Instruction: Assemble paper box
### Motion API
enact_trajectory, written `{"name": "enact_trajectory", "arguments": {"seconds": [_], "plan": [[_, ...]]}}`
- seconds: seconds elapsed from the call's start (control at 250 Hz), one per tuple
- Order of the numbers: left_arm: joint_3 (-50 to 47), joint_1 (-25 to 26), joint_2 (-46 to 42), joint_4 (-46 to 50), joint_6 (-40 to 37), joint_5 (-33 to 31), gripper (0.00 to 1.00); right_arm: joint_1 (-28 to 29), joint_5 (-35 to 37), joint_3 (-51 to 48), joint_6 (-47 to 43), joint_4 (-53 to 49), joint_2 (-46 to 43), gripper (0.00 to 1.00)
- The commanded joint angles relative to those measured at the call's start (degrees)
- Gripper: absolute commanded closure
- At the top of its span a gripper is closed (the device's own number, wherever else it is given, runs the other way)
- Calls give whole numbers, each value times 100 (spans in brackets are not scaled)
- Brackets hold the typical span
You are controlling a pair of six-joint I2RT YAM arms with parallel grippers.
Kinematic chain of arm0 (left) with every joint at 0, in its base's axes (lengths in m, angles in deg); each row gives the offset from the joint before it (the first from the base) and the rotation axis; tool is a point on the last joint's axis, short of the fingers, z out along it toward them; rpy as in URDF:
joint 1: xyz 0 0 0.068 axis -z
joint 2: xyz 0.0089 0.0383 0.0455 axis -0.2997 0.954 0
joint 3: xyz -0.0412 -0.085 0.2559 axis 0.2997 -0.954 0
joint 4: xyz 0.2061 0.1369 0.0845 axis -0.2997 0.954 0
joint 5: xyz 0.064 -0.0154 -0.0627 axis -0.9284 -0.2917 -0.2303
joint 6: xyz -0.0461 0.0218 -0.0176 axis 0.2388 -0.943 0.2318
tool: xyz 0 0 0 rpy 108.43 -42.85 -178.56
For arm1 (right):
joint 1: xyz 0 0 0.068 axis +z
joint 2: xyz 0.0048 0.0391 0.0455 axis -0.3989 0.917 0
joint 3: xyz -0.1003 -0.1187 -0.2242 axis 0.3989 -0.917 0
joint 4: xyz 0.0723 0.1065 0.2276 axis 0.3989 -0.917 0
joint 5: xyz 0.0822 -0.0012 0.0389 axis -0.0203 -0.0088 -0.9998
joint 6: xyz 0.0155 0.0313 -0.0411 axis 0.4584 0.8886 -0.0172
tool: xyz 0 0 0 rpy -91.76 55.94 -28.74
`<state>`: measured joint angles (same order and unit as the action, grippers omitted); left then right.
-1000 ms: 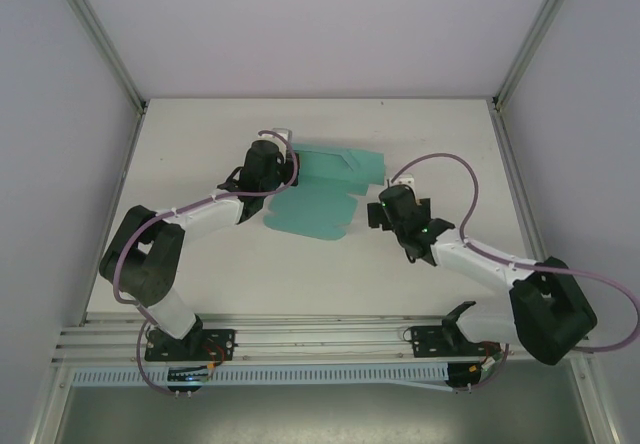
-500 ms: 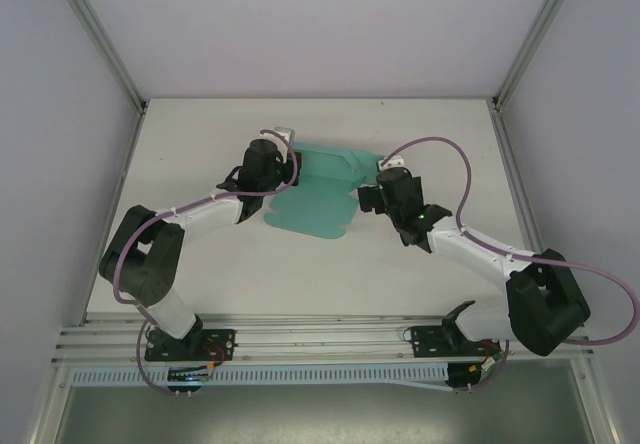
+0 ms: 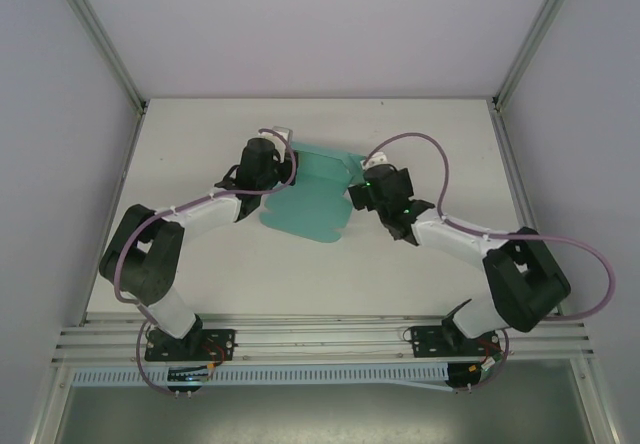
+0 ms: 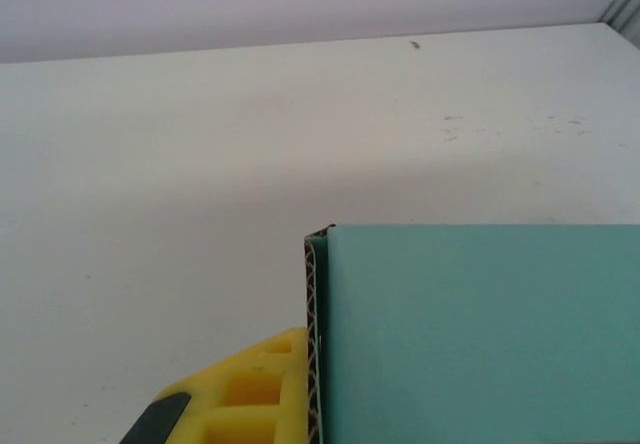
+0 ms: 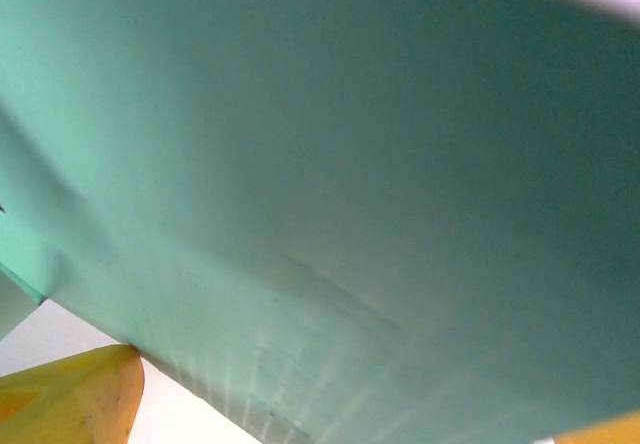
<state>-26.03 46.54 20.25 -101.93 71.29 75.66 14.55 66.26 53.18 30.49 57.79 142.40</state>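
Lying beside right pincer [image 3: 357, 188], paper box [image 3: 315, 202], edge seemingly clamped by left pincer [image 3: 287, 162]

One paper box [image 3: 318, 199] is counted, a single teal-green card sheet, also seen in the left wrist view [image 4: 480, 334] and the right wrist view [image 5: 350, 164]. Two robot arms are counted, the left arm [image 3: 190, 219] and the right arm [image 3: 460, 244]. Two grippers are counted, the left gripper [image 3: 287, 156] and the right gripper [image 3: 358, 190]. Two purple cables [image 3: 130, 254] are seen, one per arm. One white table [image 3: 420, 124] is counted. Three yellow fingers are visible: one in the left wrist view [image 4: 250, 394] and two in the right wrist view [image 5: 70, 394].
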Motion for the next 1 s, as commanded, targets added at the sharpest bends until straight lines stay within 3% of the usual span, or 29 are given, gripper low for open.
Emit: {"name": "enact_trajectory", "arguments": {"seconds": [0.0, 0.308, 0.544, 0.751, 0.907, 0.995], "plan": [[255, 139, 137, 167, 56, 698, 100, 314, 823, 487, -490, 609, 447, 1], [266, 139, 160, 384, -96, 499, 100, 555, 2357, 759, -1059, 886, 960, 1], [277, 142, 351, 485, -118, 233, 100, 571, 2741, 566, -1052, 974, 681, 1], [280, 140, 439, 558, 65, -38, 100, 553, 2552, 369, -653, 673, 183, 1], [260, 140, 399, 468, 130, 161, 100, 379, 1284, 23, -156, 615, -188, 1], [274, 140, 391, 475, 179, 254, 100, 350, 1062, -112, -120, 788, -147, 1]]}}
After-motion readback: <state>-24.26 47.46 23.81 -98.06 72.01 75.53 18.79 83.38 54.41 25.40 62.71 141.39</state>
